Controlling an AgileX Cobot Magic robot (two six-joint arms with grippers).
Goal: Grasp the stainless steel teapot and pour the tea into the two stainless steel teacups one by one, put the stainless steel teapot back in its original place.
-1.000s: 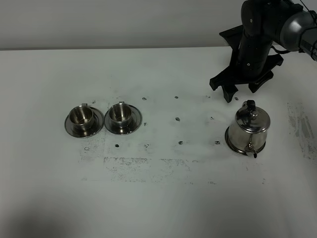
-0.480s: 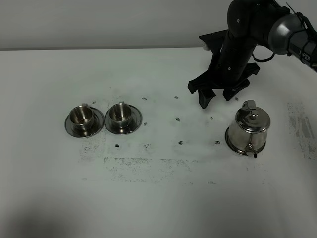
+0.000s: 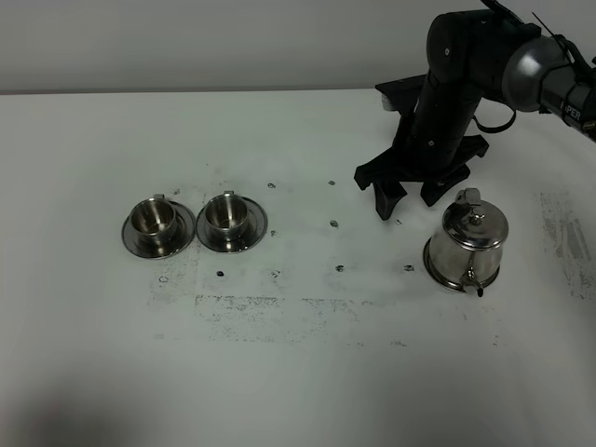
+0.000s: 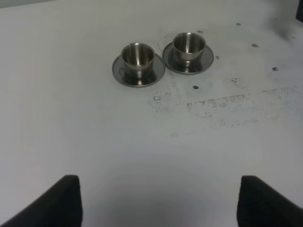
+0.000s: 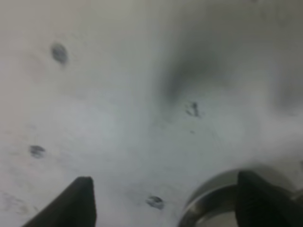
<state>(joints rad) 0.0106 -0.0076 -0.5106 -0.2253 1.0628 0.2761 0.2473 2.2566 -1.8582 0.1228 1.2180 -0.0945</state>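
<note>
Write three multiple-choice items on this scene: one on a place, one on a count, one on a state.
1. In the high view, the teapot stands
A. right of both teacups
B. between them
C. left of them
2. How many teacups sit on saucers?
A. one
B. two
C. three
3. The right hand is
A. open and empty
B. shut on the pot's handle
C. shut on a cup
Answers: 1 A, the teapot sits far right, the teacups left; 2 B, two teacups, each on its own saucer; 3 A, its fingers are spread beside the teapot, gripping nothing.
</note>
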